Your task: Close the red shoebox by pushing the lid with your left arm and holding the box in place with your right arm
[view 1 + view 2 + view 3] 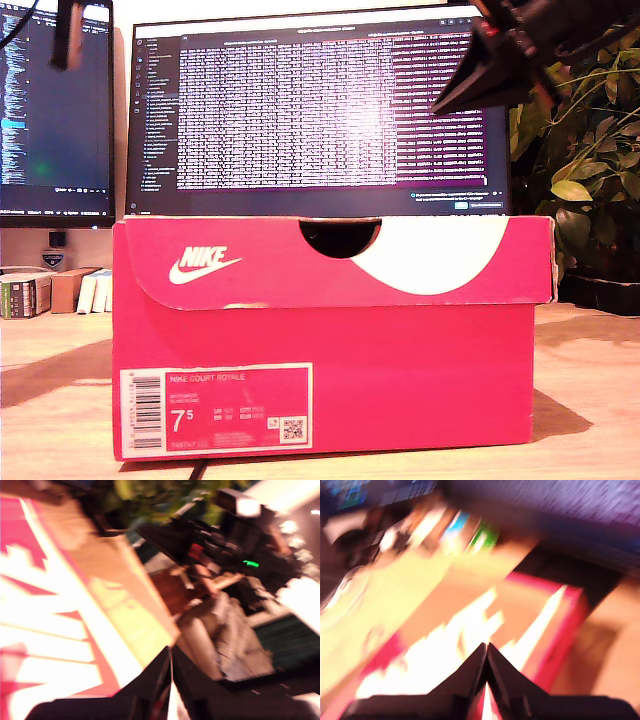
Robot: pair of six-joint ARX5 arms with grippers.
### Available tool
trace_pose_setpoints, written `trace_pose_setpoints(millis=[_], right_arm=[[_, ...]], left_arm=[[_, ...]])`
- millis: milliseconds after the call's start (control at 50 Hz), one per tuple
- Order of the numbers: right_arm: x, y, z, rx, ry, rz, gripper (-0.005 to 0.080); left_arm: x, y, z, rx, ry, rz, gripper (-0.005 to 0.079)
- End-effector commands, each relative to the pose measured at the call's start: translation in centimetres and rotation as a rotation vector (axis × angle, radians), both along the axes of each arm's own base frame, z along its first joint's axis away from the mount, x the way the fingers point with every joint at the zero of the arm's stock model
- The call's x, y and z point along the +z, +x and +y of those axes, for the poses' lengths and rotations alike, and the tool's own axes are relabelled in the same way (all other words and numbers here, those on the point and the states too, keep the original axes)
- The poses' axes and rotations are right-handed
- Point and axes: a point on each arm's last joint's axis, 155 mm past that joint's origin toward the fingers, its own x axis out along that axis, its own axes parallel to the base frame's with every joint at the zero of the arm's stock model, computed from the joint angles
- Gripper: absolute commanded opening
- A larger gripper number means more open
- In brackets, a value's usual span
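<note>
Second wrist view, although blurred, shows my second gripper [487, 677] with its two black jaws pressed together to a point, holding nothing, above the red shoebox [470, 645]. First wrist view is blurred too; my first gripper [170, 680] also has its jaws closed together and empty, near one edge of the box top. Which of these is the arm [500, 55] in the upper right of the exterior view, I cannot tell.

I judge that closed jaws suit this work: a narrow tip pushes or presses on cardboard better than an open claw, and nothing needs to be gripped.

The red shoebox [330, 340] stands on the wooden table [590, 400], in the middle of the exterior view. Its lid [330, 262] lies already down over the box, with the front flap over the front wall, so the closing looks nearly or fully done.

Behind the box stands a large monitor [320, 110], a second monitor [55, 100] at the exterior view's left, and a plant [585, 160] at its right. None of them blocks the lid.
</note>
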Motion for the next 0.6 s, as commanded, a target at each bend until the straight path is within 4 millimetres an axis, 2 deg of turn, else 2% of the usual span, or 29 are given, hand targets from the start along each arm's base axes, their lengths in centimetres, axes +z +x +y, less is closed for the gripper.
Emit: trace_pose_setpoints(millis=[0, 100, 400, 580], right_arm=[[0.4, -1.2, 1.1, 0.057, -0.022, -0.029, -0.0012], [-1.1, -1.8, 1.6, 0.067, -0.083, -0.008, -0.0012], [-6.5, -1.9, 0.9, 0.055, -0.236, 0.099, -0.0012], [-8.5, -2.3, 0.7, 0.071, -0.270, 0.154, -0.0013]], left_arm=[[0.1, 0.3, 0.2, 0.008, 0.021, -0.043, -0.0019], [-0.4, 0.4, 0.4, 0.016, 0.045, -0.050, -0.0019], [-0.4, 0.6, 0.5, 0.002, 0.072, -0.123, -0.0019], [-0.6, 0.9, 0.7, 0.004, 0.103, -0.180, -0.0019]])
